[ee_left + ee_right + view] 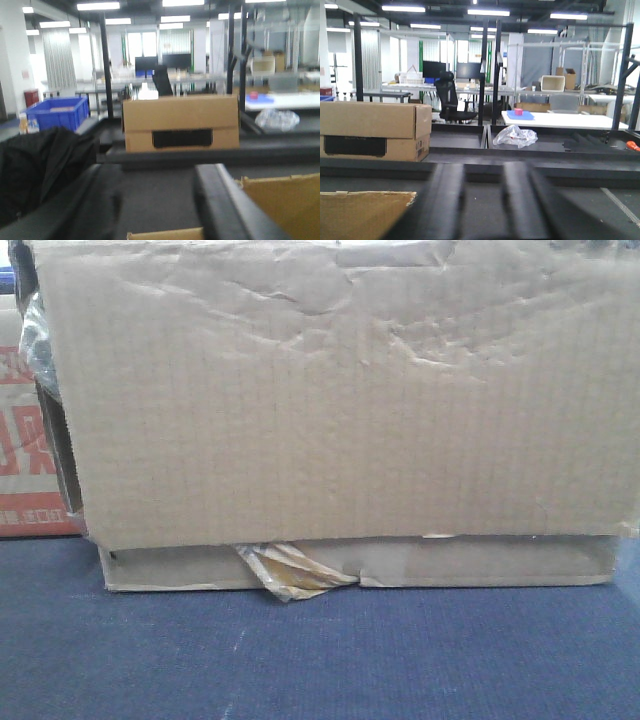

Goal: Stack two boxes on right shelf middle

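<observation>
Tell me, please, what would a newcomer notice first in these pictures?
A wrinkled brown box fills nearly the whole front view, resting on a thin flat box with a crumpled tape scrap. In the left wrist view, a cardboard box with a black label stands ahead, with a blue bin at the left.

The tall box [340, 390] is matt, wrinkled brown cardboard; under it, the tape scrap [290, 572] on the flat box [480, 562] looks crumpled and glossy.

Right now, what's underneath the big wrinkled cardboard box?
A thin flat box lies under the wrinkled box, a crumpled tape scrap at its front. Its top and back are covered.
</observation>
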`<action>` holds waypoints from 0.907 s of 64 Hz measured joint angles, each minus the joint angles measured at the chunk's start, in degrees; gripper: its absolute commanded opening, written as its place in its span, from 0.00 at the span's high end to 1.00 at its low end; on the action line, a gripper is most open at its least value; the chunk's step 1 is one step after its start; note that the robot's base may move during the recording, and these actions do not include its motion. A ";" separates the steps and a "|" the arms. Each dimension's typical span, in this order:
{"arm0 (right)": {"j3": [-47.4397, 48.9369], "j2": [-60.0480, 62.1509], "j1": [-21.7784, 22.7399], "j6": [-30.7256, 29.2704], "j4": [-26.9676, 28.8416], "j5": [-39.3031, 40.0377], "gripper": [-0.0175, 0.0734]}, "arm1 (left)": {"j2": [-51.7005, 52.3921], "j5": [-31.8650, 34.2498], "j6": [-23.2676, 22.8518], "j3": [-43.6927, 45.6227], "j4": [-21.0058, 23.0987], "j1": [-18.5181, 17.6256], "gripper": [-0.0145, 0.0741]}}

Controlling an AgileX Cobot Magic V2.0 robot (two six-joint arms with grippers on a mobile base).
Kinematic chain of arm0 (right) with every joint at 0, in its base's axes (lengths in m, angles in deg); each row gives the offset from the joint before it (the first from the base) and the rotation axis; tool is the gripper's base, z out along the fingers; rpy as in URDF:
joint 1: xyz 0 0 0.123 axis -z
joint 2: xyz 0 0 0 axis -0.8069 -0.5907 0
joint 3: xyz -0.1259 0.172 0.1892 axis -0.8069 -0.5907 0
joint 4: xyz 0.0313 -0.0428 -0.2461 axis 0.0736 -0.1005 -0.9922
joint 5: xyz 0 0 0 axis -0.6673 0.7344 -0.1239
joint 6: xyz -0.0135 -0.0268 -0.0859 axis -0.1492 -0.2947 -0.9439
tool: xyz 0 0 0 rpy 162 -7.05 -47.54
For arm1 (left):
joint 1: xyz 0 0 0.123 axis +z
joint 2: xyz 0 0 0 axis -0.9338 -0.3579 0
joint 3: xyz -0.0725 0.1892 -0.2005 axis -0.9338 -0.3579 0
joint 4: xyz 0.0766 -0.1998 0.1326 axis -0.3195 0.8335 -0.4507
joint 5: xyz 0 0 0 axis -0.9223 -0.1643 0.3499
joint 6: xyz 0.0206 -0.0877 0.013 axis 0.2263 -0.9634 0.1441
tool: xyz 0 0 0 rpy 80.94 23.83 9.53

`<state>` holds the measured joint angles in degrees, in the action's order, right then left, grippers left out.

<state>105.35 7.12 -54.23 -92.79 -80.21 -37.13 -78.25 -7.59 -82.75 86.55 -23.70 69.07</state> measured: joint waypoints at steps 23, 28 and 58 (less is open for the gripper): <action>1.25 -9.25 -0.11 0.00 -0.11 0.11 0.18 | -9.76 -2.39 0.00 2.48 -0.10 -4.07 0.22; 1.25 -9.74 -0.36 0.00 -0.11 0.11 0.18 | -13.79 -4.64 -0.47 3.54 -0.10 -4.07 0.22; 1.25 -13.26 -4.65 0.00 -0.11 -1.54 0.18 | -43.40 -30.70 2.85 24.98 0.02 5.27 0.22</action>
<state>106.60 -6.15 -58.88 -92.79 -80.32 -38.67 -121.65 -38.29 -79.90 111.53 -23.68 74.34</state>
